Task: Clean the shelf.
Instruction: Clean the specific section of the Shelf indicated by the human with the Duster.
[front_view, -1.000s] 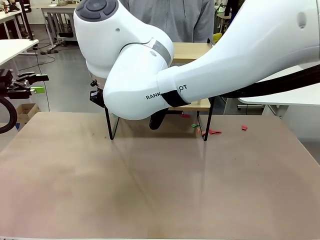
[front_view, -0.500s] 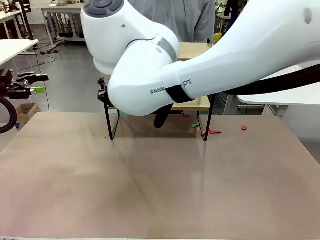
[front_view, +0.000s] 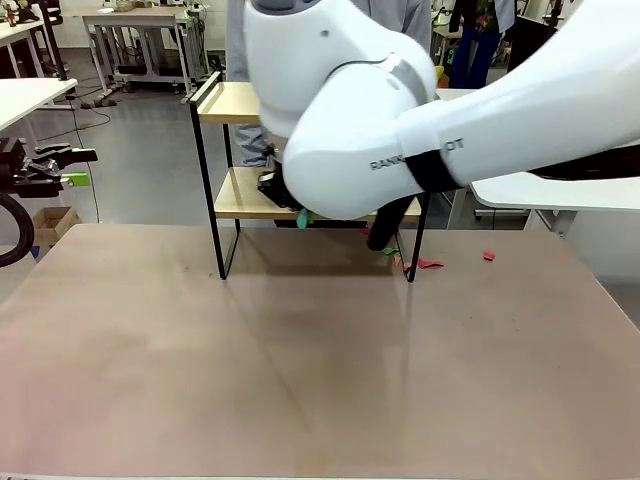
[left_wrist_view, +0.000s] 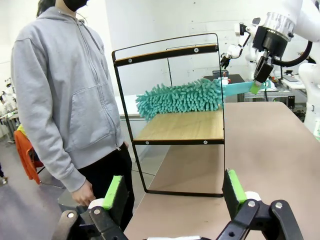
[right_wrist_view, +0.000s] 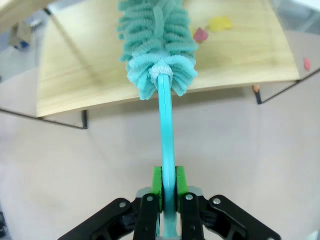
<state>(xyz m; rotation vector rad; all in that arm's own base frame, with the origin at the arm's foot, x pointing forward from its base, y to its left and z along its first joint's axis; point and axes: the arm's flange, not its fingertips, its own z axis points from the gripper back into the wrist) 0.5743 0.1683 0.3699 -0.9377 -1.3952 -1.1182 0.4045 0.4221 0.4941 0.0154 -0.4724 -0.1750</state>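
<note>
Close in, the right tool (right_wrist_view: 168, 187) is clamping the handle of the teal duster (right_wrist_view: 159, 40), the fluffy head reaching over the lower board of the shelf (right_wrist_view: 100, 85), which is standing at the far edge of the desk (front_view: 300, 380). The left tool (left_wrist_view: 175, 192) is hanging empty, fingers apart; a person (left_wrist_view: 65, 100) is standing beside the shelf.

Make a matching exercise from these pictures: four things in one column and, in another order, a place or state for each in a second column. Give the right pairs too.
Things
1. duster
2. left gripper
3. right gripper
4. person

Places or states
A. shut on the duster
B. stands beside the shelf
C. open, holding nothing
D. reaches in between the shelf's two boards

Pairs: 1-D; 2-C; 3-A; 4-B
</note>
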